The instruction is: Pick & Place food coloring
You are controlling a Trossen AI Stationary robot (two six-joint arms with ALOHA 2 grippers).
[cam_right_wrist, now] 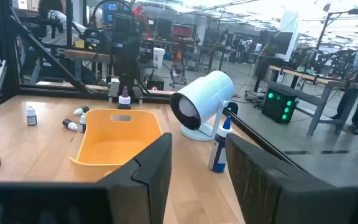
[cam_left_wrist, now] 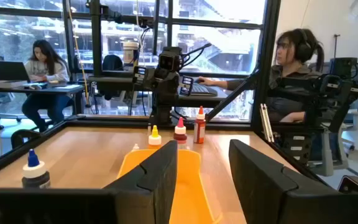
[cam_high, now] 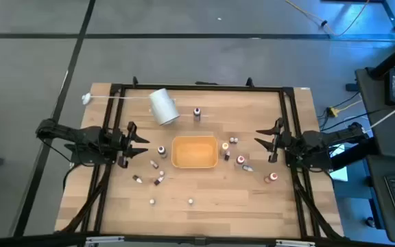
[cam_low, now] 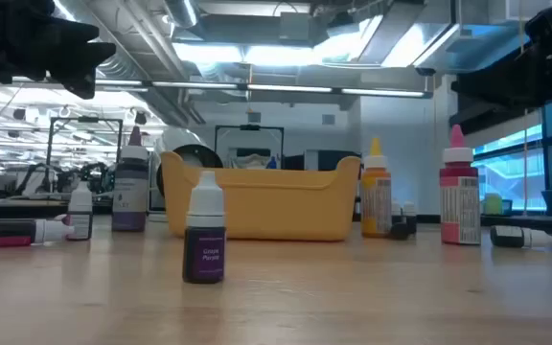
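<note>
Several tiny food coloring bottles stand or lie on the wooden table around the orange tray (cam_high: 195,151): several (cam_high: 162,151) left of it, one (cam_high: 197,112) behind it, several (cam_high: 239,160) right of it. A purple-labelled bottle (cam_low: 204,240) stands nearest in the low view. My left gripper (cam_high: 142,145) is open at the table's left, pointing at the tray. My right gripper (cam_high: 260,137) is open at the table's right, also facing the tray. Both hold nothing; the open fingers show in the wrist views (cam_left_wrist: 201,180) (cam_right_wrist: 197,168).
A large white lamp stands at the far left of the table, with a cable running left. A black frame rail (cam_high: 204,88) runs round the table edges. People sit at desks beyond the table in the left wrist view (cam_left_wrist: 291,68).
</note>
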